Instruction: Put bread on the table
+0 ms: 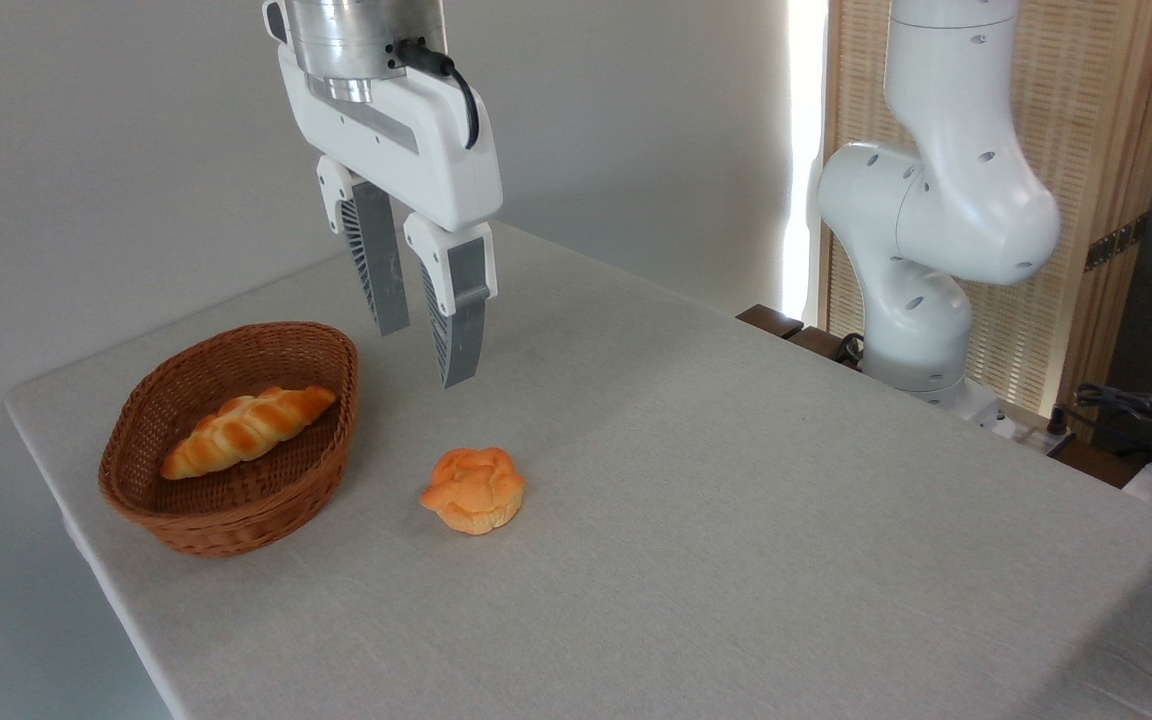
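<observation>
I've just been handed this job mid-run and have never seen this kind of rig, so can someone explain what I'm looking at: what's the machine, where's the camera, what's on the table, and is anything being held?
There is one picture, taken by a fixed camera looking down across the table. The white jointed column at the right is the robot arm. Its gripper, two grey fingers hanging from the white block at top, is open and holds nothing. On the grey cloth lies the bread, a small round orange bun, below the fingers and apart from them. To its left stands a brown wicker basket with a long braided loaf inside. The bun is already on the table, outside the basket.
</observation>
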Action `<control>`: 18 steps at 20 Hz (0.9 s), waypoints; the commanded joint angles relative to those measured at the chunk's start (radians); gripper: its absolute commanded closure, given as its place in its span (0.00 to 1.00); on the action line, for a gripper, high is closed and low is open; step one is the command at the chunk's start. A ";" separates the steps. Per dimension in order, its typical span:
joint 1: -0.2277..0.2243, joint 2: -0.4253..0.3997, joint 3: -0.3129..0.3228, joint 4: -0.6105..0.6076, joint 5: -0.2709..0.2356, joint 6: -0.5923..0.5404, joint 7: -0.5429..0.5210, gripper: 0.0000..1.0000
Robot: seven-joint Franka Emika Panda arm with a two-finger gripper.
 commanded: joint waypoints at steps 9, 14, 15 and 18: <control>-0.005 0.028 0.006 0.061 0.020 -0.055 -0.017 0.00; -0.005 0.030 0.000 0.061 0.060 -0.056 -0.018 0.00; -0.005 0.030 0.000 0.061 0.059 -0.055 -0.018 0.00; -0.005 0.030 0.006 0.061 0.056 -0.055 -0.012 0.00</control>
